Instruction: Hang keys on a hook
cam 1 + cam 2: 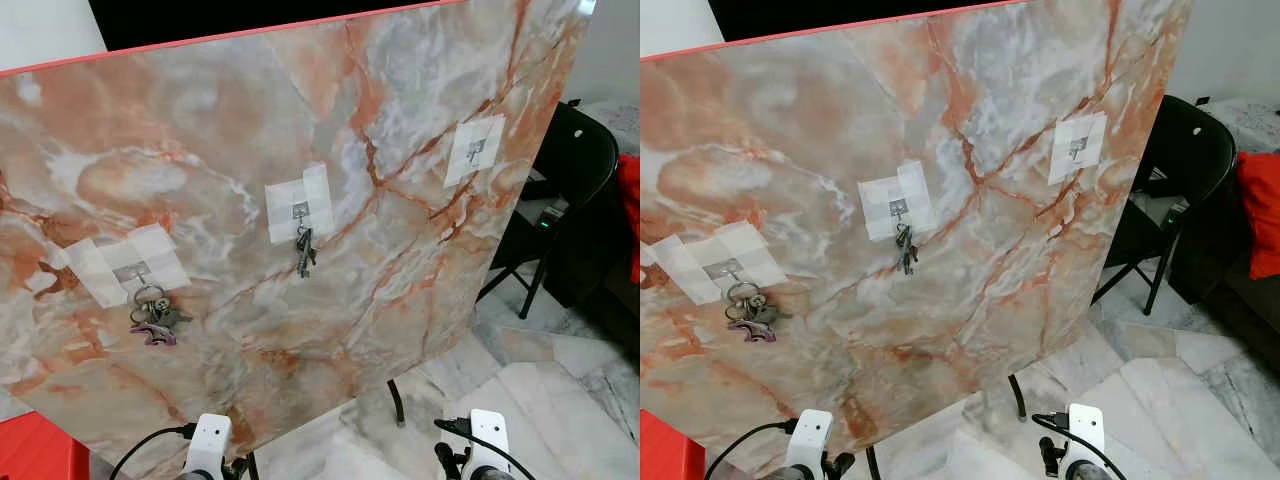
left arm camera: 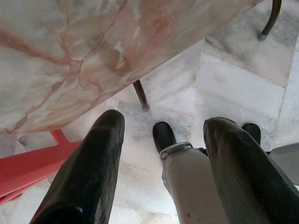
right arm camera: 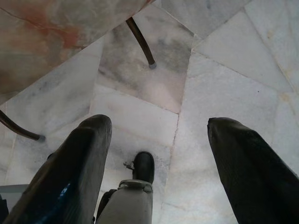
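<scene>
On the marbled board [image 1: 400, 150] that leans upright before the robot, three hooks sit on white tape patches. From the left hook [image 1: 137, 272] hangs a bunch of keys [image 1: 155, 318] on a ring, with a purple tag at its foot; from the middle hook [image 1: 300, 212] hangs a second, smaller set of keys [image 1: 304, 250]. The right hook [image 1: 476, 148] is bare. Judging by this, the hanging looks done for the two sets in sight (whether a third set is meant for the bare hook, I cannot tell).

Both arms hang low beside the board's lower edge. The left gripper [image 2: 163, 163] points down at the pale tiled floor [image 3: 224, 60], its two black fingers spread wide with nothing between them; the robot's own leg and black foot [image 2: 163, 135] show through the gap. The right gripper [image 3: 156, 163] is likewise parted wide and empty over the floor.

Around the board: a thin dark leg [image 3: 140, 42] of its stand, a red frame [image 2: 28, 168] at the robot's lower left, and a black folding chair [image 1: 570, 170] to the right with something red [image 1: 630, 215] beyond it. Nothing stands between the grippers and the hooks.
</scene>
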Controlling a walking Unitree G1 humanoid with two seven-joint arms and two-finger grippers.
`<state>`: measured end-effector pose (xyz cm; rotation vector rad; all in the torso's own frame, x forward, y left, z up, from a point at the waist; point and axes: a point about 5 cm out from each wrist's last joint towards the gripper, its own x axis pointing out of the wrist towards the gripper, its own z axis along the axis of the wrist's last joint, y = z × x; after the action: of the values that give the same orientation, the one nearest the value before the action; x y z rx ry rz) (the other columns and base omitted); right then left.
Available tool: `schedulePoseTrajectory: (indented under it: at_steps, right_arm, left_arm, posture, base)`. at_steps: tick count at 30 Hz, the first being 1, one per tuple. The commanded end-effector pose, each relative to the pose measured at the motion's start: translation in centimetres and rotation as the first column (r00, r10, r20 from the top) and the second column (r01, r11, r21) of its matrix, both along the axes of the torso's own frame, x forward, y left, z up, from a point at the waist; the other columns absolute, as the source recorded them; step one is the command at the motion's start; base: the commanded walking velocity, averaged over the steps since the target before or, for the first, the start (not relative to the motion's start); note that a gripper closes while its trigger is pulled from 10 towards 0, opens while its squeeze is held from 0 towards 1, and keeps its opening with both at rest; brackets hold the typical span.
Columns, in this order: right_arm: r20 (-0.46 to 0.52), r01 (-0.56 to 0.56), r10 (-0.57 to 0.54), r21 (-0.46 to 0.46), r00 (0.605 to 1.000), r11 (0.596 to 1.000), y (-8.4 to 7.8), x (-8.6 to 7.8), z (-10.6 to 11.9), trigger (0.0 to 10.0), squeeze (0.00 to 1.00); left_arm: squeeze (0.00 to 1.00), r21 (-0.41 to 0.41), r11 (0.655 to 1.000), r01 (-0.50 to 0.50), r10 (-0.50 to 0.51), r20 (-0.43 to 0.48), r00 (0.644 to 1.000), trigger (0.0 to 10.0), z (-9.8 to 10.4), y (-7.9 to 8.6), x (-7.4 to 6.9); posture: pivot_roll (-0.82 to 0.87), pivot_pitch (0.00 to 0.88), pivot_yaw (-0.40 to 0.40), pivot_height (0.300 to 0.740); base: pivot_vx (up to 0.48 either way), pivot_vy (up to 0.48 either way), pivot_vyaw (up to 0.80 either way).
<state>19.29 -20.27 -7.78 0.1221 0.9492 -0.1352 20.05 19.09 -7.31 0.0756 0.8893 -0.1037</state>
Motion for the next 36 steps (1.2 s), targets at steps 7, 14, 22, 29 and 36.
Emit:
schedulePoseTrajectory:
  at_steps: [7,14,22,29,36]
  right_arm:
    - [-0.005,0.022,-0.022,0.004,1.0,1.0,0.03,-0.12,-0.08,10.0,0.0]
    - [-0.004,0.022,-0.022,0.005,1.0,1.0,0.01,-0.09,-0.06,10.0,0.0]
    - [0.005,0.016,-0.016,-0.002,1.0,1.0,-0.07,0.03,0.03,10.0,0.0]
    - [-0.001,-0.014,0.014,-0.019,1.0,1.0,-0.14,0.08,0.06,10.0,0.0]
    - [-0.004,-0.009,0.009,-0.013,1.0,1.0,-0.09,0.05,0.03,10.0,0.0]
  left_arm:
    - [0.0,0.005,1.0,-0.009,0.009,-0.012,1.0,10.0,-0.03,0.18,-0.02]
    - [0.0,0.001,1.0,-0.012,0.013,-0.011,1.0,10.0,-0.02,0.16,0.01]
    - [0.0,-0.001,1.0,-0.01,0.01,-0.012,1.0,10.0,-0.02,0.08,0.02]
    - [0.0,0.001,1.0,-0.019,0.019,-0.007,1.0,10.0,-0.04,0.05,-0.01]
    - [0.0,0.013,0.999,-0.036,0.036,-0.008,0.999,10.0,-0.08,0.33,-0.14]
  posture:
    - [0.03,0.0,0.012,0.74]
    - [0.03,0.0,0.01,0.74]
    - [0.03,0.0,0.007,0.74]
    - [0.03,0.0,0.005,0.74]
    - [0.03,0.0,0.006,0.74]
  base:
    - [0.0,0.0,0.0]
    - [0.0,0.0,0.0]
    - [0.0,0.0,0.0]
    - [0.0,0.0,0.23]
    - [0.0,0.0,0.8]
